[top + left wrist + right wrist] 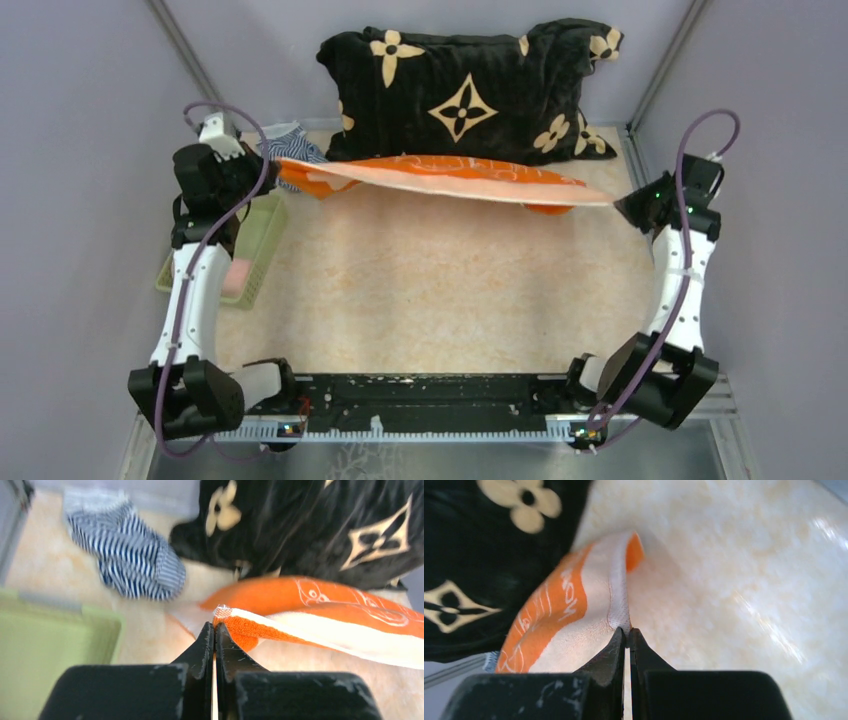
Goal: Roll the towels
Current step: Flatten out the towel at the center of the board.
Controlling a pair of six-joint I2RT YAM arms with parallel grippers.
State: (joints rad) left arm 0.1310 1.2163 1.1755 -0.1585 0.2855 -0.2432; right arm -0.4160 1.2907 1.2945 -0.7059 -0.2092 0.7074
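A big black pillow (470, 85) printed with cream flowers and four-pointed star shapes lies along the far edge of the table (440, 290), whose top is a pale cream, marbled surface. At the pillow's left end, in the far left corner, a blue-and-white striped cloth (130, 555) lies crumpled on the tabletop, just beside the pillow; whether the two touch cannot be told. Nearer, a light green basket (268, 238) sits at the table's left edge, near the striped cloth and apart from the pillow. Plain grey walls (80, 80) close the table in on the left, right and far sides, with metal posts (178, 40) at the far corners.
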